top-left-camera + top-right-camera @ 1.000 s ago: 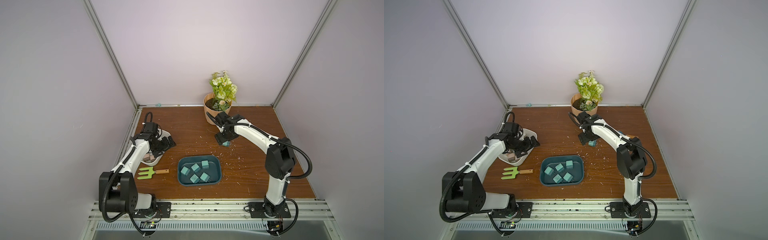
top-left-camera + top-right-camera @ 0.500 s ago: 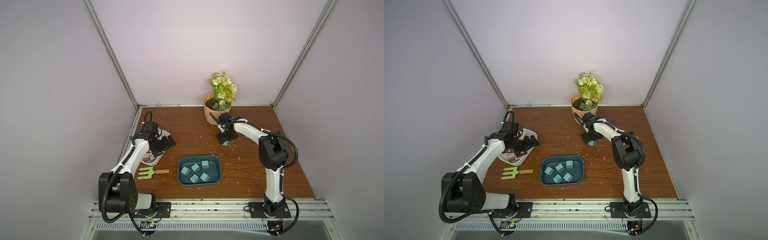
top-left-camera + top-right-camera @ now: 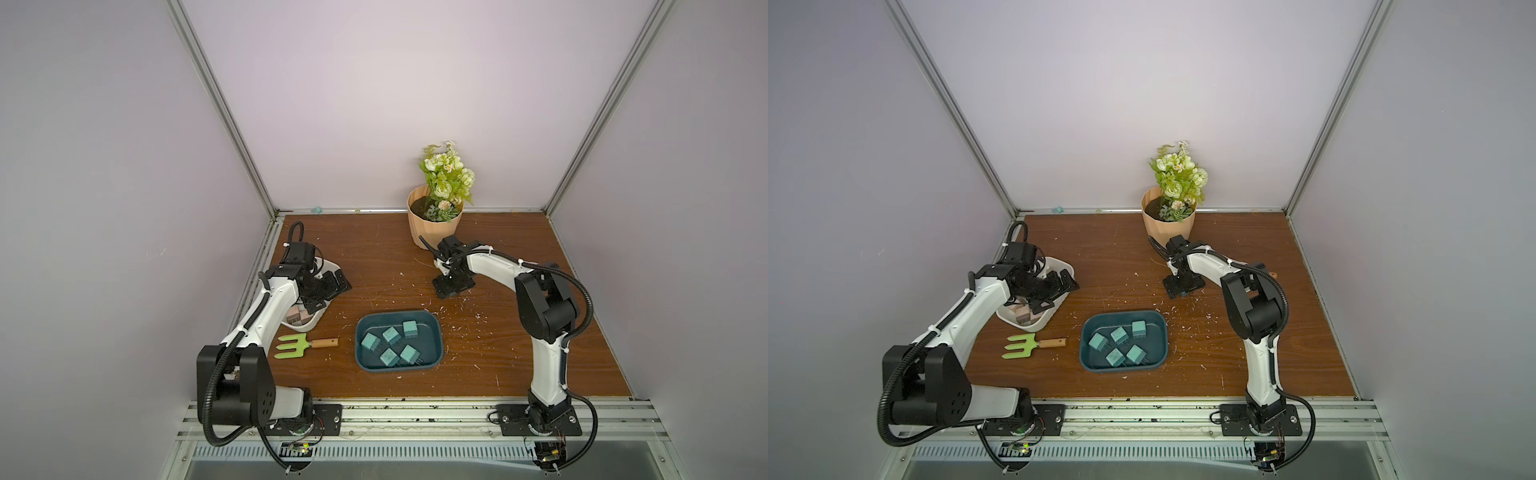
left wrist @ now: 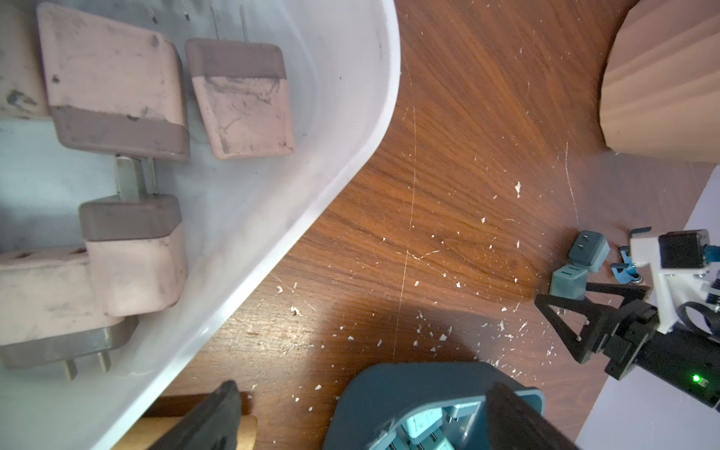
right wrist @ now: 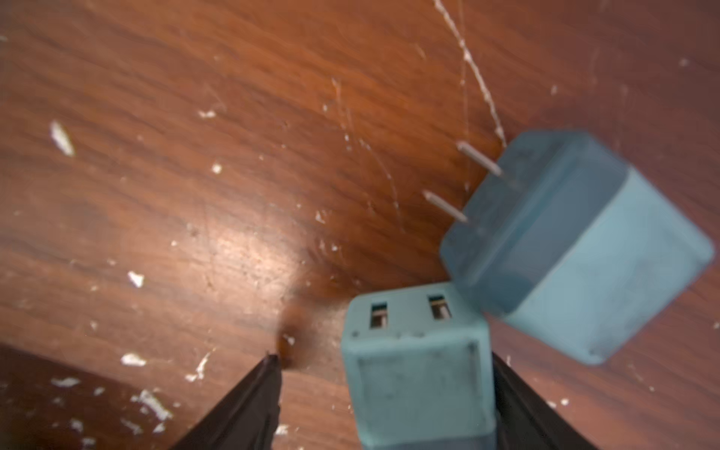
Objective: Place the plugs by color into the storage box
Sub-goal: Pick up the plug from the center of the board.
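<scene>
Plain lilac walls (image 3: 374, 104); alu corner posts (image 3: 223, 112); scuffed brown wood tabletop (image 3: 490, 374) w/ white flecks; even light.

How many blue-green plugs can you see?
7. Five lie in the dark tray: far plug, middle plug, left plug, two near plugs. On the table, sixth plug sits between the right gripper's jaws; seventh plug is right beside it. Arms may hide more.

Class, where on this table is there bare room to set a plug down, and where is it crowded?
Free: the tabletop between the white tray and the flower pot, and the front strip between the teal tray and the rail. Crowded: around the right gripper, astride one of two loose teal plugs near the pot.
</scene>
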Available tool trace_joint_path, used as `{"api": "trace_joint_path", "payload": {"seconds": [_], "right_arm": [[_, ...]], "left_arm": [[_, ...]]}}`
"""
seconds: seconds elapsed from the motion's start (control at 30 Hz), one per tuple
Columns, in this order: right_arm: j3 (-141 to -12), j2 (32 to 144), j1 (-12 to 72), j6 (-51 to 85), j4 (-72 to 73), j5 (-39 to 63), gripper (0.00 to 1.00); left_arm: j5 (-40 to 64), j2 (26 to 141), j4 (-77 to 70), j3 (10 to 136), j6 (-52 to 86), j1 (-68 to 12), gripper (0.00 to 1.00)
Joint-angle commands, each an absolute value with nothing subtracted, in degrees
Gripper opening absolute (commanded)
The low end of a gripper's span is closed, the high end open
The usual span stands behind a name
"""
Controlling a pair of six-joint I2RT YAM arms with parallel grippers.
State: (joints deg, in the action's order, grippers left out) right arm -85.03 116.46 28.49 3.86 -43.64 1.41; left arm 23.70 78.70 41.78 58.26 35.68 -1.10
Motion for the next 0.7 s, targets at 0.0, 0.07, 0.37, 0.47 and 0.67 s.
{"api": "trace_joint_path", "payload": {"seconds": [0.0, 0.07, 0.37, 0.47, 0.67], "right_arm": [[-85.2, 113.49, 28.76, 4.25, -43.09, 1.7, 0.81], [-85.8, 114.32, 28.72, 4.13, -43.29, 1.36, 0.81], [-87.93, 117.44, 28.72, 3.69, -43.44, 0.75, 0.67], [-87.89, 117.39, 28.74, 3.58, -43.6, 0.7, 0.55], [-89.3, 115.32, 28.83, 4.29, -45.62, 0.44, 0.43]], "left_arm": [[22.71, 78.82, 42.98, 60.11, 36.39, -0.53, 0.99], [22.74, 79.02, 42.98, 60.28, 36.32, -0.53, 0.99], [22.85, 78.76, 42.98, 60.37, 36.17, -0.53, 0.99], [22.85, 78.49, 42.98, 59.82, 36.11, -0.58, 0.99], [22.85, 78.84, 42.98, 59.63, 35.7, -0.56, 0.99]]}}
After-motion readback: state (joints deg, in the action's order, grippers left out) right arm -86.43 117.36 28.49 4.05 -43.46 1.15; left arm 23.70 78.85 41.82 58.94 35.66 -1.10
